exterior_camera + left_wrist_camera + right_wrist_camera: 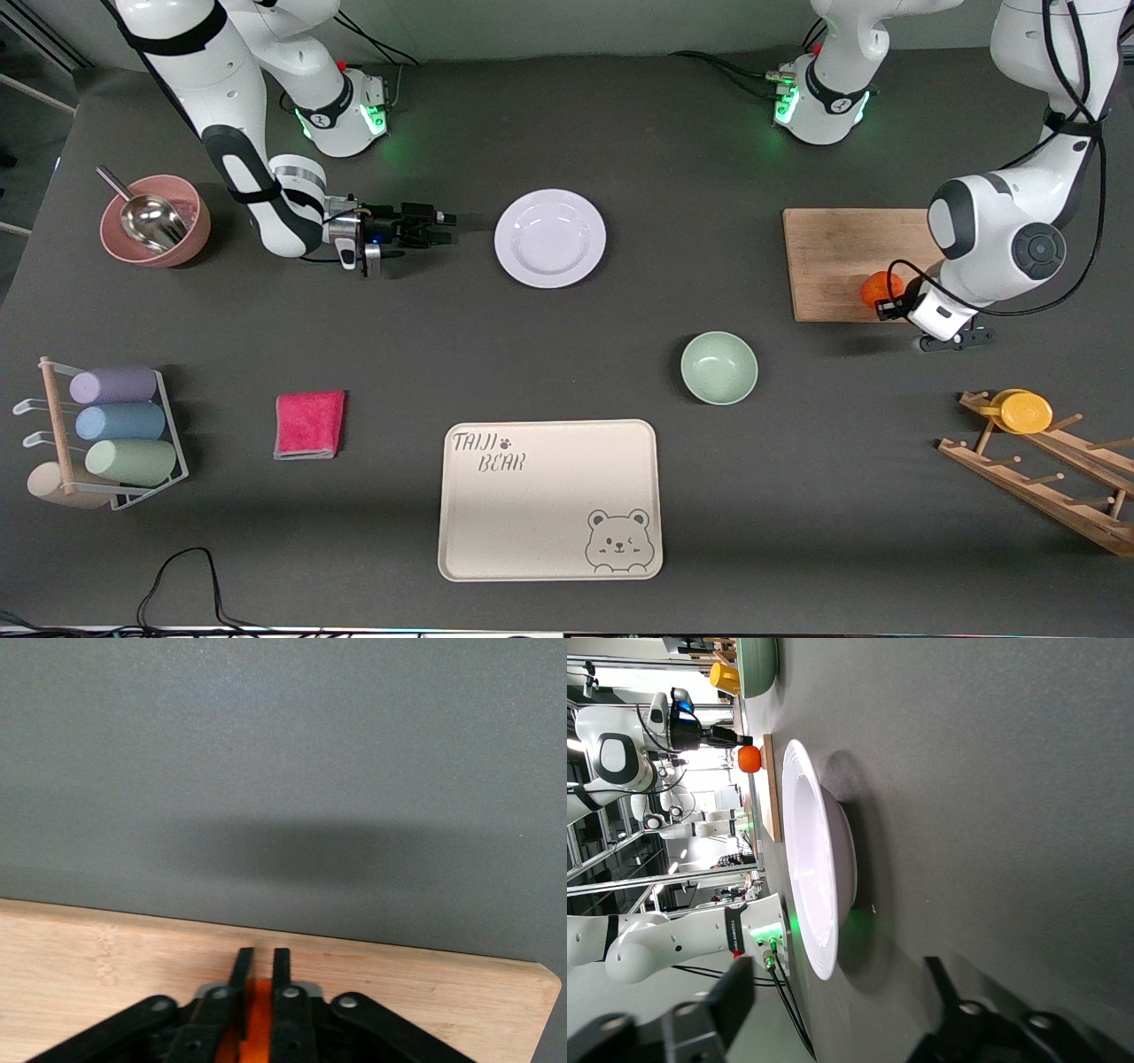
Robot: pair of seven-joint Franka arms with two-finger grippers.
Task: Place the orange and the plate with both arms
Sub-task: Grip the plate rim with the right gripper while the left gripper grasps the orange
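Observation:
The orange (880,287) rests on the wooden cutting board (833,266) toward the left arm's end of the table. My left gripper (891,304) is at the orange. In the left wrist view its fingers (283,961) stand almost together, with the orange (257,1019) showing in the narrow gap near the palm. The white plate (549,237) lies on the table between the two bases. My right gripper (436,217) is low beside the plate, pointing at it, open and apart from its rim. The right wrist view shows the plate (811,859) edge-on ahead of the spread fingers (735,992).
A pink bowl with a metal scoop (155,221) stands at the right arm's end. Nearer the front camera are a green bowl (719,368), a beige bear tray (549,501), a pink cloth (310,425), a cup rack (106,434) and a wooden rack with a yellow cup (1028,412).

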